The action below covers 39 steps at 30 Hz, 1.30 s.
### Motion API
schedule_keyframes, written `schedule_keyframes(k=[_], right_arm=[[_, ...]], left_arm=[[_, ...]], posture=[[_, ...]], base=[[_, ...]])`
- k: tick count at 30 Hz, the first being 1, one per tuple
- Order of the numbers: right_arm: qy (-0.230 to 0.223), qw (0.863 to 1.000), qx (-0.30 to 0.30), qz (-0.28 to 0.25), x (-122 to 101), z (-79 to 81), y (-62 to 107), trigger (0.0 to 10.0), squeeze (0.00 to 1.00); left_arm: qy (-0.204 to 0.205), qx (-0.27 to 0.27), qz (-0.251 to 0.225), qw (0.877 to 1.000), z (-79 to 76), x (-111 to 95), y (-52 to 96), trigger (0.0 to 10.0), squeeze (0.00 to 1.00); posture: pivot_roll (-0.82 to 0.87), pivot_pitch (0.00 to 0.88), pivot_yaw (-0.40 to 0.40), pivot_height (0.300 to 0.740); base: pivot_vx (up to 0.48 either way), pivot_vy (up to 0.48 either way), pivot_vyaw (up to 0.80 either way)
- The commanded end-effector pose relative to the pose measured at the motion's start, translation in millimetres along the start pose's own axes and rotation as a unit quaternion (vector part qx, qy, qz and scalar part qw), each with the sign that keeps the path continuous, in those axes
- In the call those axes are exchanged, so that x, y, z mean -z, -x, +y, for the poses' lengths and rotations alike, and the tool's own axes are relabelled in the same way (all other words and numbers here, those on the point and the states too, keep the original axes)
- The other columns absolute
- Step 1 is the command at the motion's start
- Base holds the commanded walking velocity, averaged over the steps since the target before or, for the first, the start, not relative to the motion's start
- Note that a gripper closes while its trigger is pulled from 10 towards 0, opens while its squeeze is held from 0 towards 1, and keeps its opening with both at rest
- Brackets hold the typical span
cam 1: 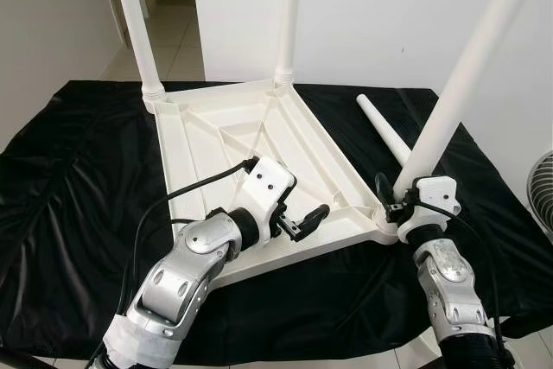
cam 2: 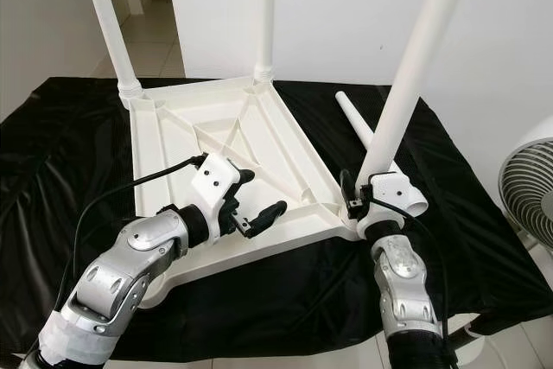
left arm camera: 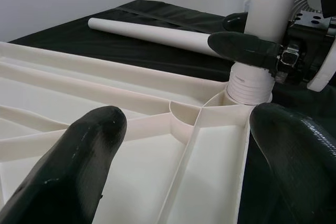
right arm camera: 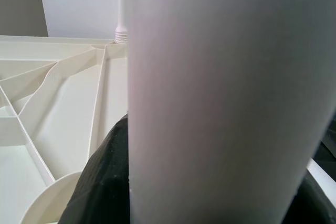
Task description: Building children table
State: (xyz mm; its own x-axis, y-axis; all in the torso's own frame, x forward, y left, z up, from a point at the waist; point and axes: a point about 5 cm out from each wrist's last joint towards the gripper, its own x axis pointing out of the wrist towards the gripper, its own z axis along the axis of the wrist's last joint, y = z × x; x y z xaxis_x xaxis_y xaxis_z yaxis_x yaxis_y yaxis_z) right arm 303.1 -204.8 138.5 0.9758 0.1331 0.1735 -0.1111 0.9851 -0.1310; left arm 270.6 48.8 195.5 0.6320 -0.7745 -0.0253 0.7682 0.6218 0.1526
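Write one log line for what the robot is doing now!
right gripper: shut on near-right leg | left gripper: open over tabletop | loose leg: on cloth

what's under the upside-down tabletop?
A black cloth lies under the white tabletop and spreads out past it on every side. Whatever is beneath the cloth is covered.

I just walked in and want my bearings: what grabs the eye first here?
An upside-down white table top lies on a black cloth, with three white legs standing up from its corners. The right claw is shut on the near-right leg just above its socket. The left claw hovers open over the table's near edge, and a fourth leg lies loose on the cloth.
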Motion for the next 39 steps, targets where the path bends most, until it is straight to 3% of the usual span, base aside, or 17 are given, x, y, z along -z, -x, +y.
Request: schedule_keyframes(k=[1,10,13,18,24,27,39], right_arm=[[-0.001,0.995,-0.015,0.097,36.9,8.3,14.1,10.0,0.00],[-0.004,0.992,0.074,0.099,35.3,4.4,11.0,10.0,0.00],[-0.018,0.985,0.132,0.107,37.6,7.2,12.4,10.0,0.00],[-0.031,0.977,0.181,0.107,38.0,16.7,12.2,10.0,0.00],[-0.029,0.969,0.223,0.102,35.3,16.6,11.6,10.0,0.00],[-0.021,0.955,0.279,0.094,32.3,14.9,14.4,10.0,0.00],[-0.010,0.925,0.370,0.091,27.9,6.3,23.9,10.0,0.00]], left_arm=[[0.003,0.003,-0.005,1.000,-1.1,-2.4,-0.1,10.0,0.00],[0.004,0.003,-0.007,1.000,-1.6,-3.2,-1.2,10.0,0.00],[0.004,0.002,-0.007,1.000,-1.7,-3.4,-0.9,10.0,0.00],[0.005,0.001,-0.008,1.000,-2.1,-3.6,-1.7,10.0,0.00],[0.005,0.002,-0.009,1.000,-2.3,-4.2,-1.7,10.0,0.00],[0.005,0.002,-0.009,1.000,-2.7,-4.5,-1.7,10.0,0.00],[0.008,0.000,-0.011,1.000,-3.6,-4.6,-1.8,10.0,0.00]], posture=[[-0.02,0.055,0.025,0.740],[-0.02,0.056,0.022,0.740],[-0.02,0.055,0.022,0.740],[-0.01,0.052,0.021,0.740],[-0.01,0.053,0.019,0.740],[0.00,0.054,0.017,0.740],[-0.01,0.054,0.006,0.740]], base=[[0.000,0.000,0.00],[0.000,0.000,0.00],[0.000,0.000,0.00],[0.000,0.000,0.00],[0.000,0.000,0.00],[0.000,0.000,0.00],[0.000,0.000,0.00]])
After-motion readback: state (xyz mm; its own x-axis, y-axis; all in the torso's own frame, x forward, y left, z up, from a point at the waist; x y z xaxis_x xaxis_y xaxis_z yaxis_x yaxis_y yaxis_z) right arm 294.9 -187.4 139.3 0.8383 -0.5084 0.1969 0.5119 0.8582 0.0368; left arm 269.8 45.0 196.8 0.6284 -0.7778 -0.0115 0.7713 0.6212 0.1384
